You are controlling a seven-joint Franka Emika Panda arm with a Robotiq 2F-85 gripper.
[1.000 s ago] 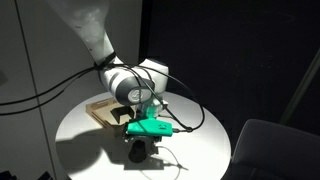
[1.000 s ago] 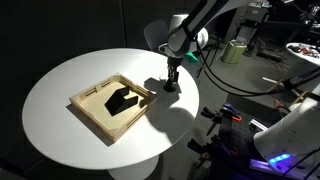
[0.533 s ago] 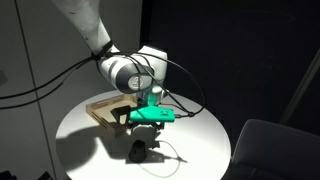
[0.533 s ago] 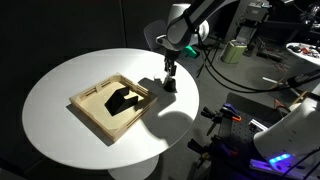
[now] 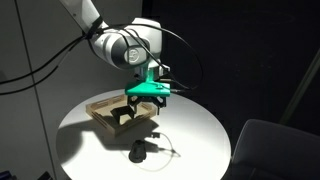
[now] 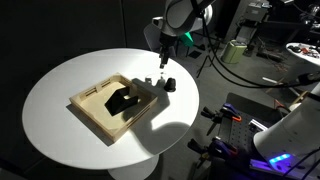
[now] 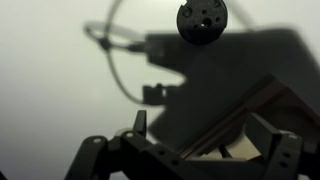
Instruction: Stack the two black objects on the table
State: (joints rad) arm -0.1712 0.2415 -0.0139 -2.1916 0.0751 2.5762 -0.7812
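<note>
Just changed: the Robotiq gripper (image 5: 140, 112) now hangs well above the table. Half a second ago it was lower, and a second ago it was right down at the black lump.
Pincer: the fingers are spread apart with nothing between them, seen most clearly in the wrist view.
Task pieces: the two small matte black pieces (image 6: 168, 84) show as one dark lump on the round white tabletop (image 6: 70, 70), just right of the shallow light-wood tray (image 6: 88, 121). From above, the wrist view shows a single round black top (image 7: 203, 18).
Meaning: probably one piece now sits on the other and the release is done — though no view lets me split the lump into two.
Unchanged: the lump keeps the same spot as in the earlier frames, and the larger angular black block (image 6: 123, 101) lies in the tray as before.
Left to do: by my reading, little — the arm needs to back clear without brushing the lump.
</note>
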